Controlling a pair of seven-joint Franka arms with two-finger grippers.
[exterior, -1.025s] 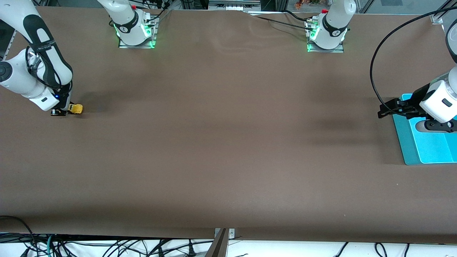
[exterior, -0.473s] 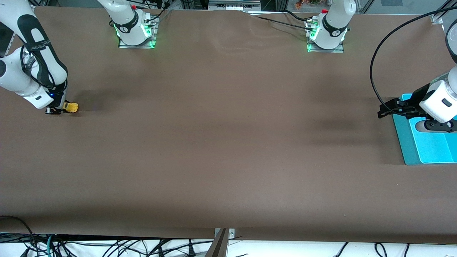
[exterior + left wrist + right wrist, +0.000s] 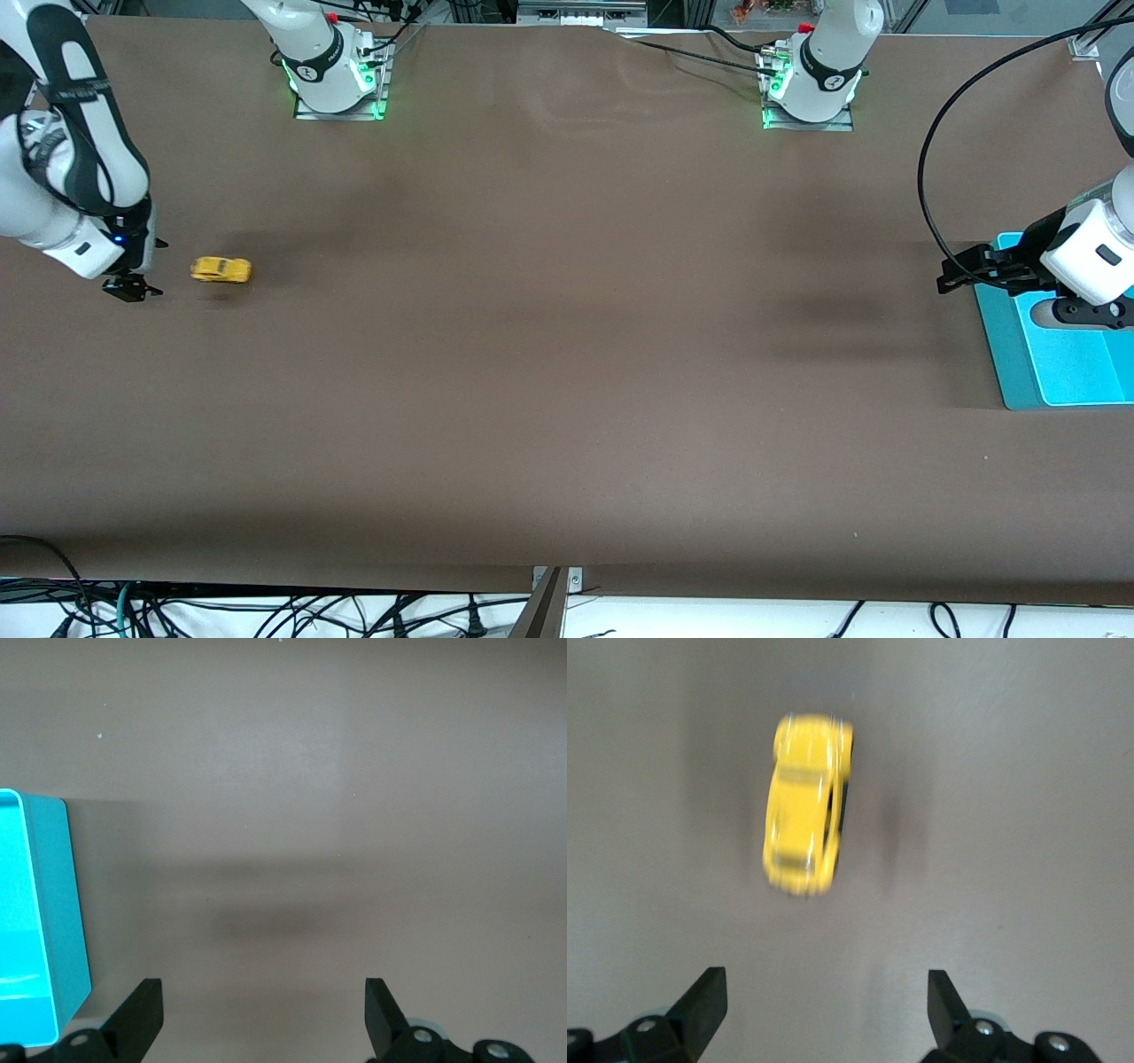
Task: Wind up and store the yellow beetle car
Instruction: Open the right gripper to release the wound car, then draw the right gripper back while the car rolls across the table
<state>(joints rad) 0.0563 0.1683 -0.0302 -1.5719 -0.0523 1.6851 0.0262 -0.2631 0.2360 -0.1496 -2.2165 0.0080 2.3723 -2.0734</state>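
The yellow beetle car (image 3: 221, 268) sits on its wheels on the brown worktop (image 3: 567, 354), at the right arm's end of it, free of any grip. In the right wrist view the car (image 3: 807, 816) appears slightly smeared and lies clear of the two dark fingertips (image 3: 707, 997) at the edge of the picture.

The right gripper (image 3: 131, 287) is low over the worktop just beside the car, on the side toward the worktop's end — its jaws are spread wide and hold nothing. A gap of bare worktop shows between gripper and car.

The left gripper (image 3: 966, 268) hangs at the left arm's end of the worktop, over the edge of a turquoise tray (image 3: 1001, 346) that lies there. Its jaws are also spread wide and empty; the left wrist view shows both fingertips (image 3: 142, 1010) far apart with only bare worktop between them, and one corner of the tray (image 3: 62, 904) beside them. This arm waits.

The car and the tray are well apart — at the two ends of the worktop.
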